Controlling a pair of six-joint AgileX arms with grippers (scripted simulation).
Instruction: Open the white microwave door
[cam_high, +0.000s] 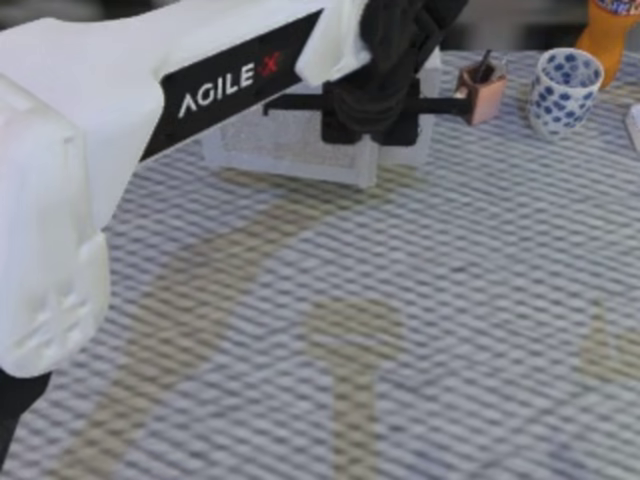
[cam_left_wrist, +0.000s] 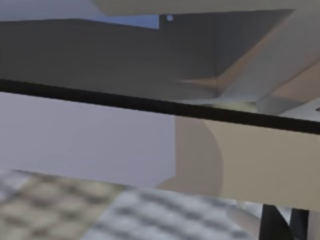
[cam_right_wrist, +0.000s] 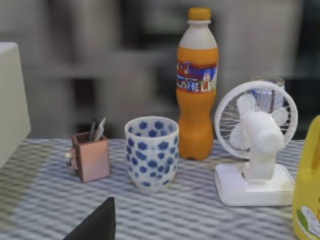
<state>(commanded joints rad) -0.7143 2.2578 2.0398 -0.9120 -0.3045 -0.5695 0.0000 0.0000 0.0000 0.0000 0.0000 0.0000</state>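
One arm works: left gripper is at boxy white microwave at table's far side, reaching its mesh-window door, prob. for leverage; jaw state can't be told.

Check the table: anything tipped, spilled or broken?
Nothing stands out. The pink pen holder, blue-dotted cup, orange soda bottle and white desk fan all stand upright; no spill shows. The left arm hides most of the white microwave.

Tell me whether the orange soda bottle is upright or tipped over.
Upright. In the right wrist view the orange soda bottle stands on its base, cap on top, behind the blue-dotted cup.
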